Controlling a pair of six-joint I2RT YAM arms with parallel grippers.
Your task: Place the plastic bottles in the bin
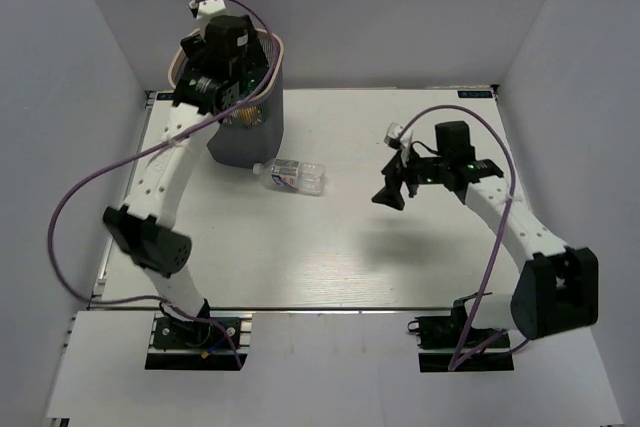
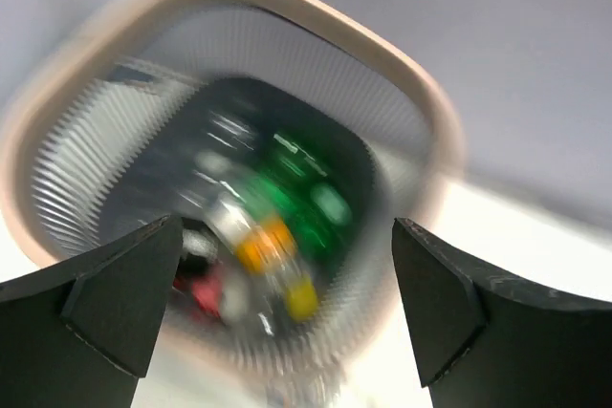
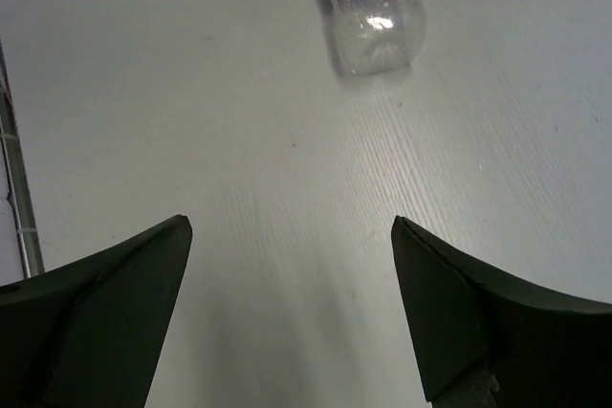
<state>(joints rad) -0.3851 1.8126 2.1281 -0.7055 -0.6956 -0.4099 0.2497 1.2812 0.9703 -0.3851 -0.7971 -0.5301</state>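
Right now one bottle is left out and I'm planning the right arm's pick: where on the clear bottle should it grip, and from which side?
Grip the clear bottle around its labelled middle, coming down from above. It lies on its side, cap toward the bin, base toward the open right gripper, so the jaws should close across its round body, not along it.

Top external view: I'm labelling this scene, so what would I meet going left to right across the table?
The bin → the clear bottle lying on its side → the right gripper.
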